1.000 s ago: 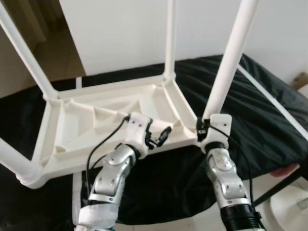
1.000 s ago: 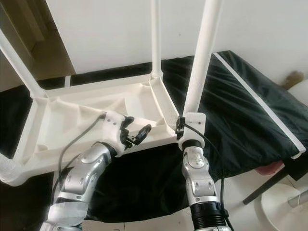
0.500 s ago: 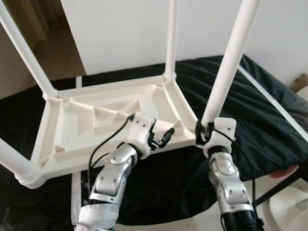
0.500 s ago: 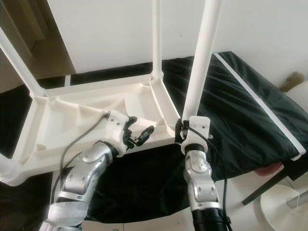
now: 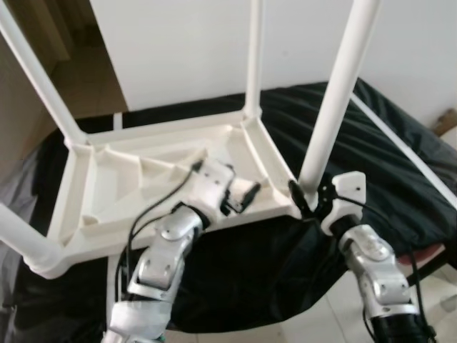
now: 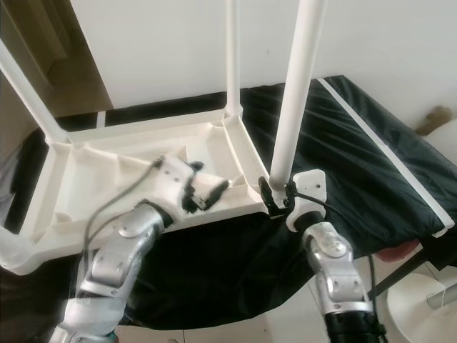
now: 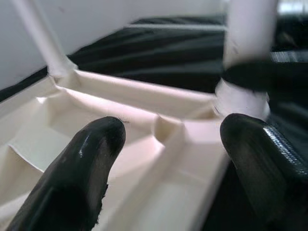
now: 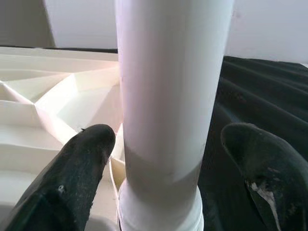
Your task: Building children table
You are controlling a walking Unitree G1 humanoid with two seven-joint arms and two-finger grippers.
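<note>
I see my right gripper jaws wide around the near-right leg; left gripper jaws wide over the upturned table.

I see a black cloth spread out in front of me. Behind it is a white wall. A doorway opens on my left. A pale tile floor shows below the cloth.

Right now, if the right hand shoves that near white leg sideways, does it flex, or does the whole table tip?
The leg looks like a stiff plastic tube, so probably little flex. The upturned table lies flat and broad on the black cloth, so it would likelier slide than tip. The right hand is open around the leg's base, giving little leverage.
</note>
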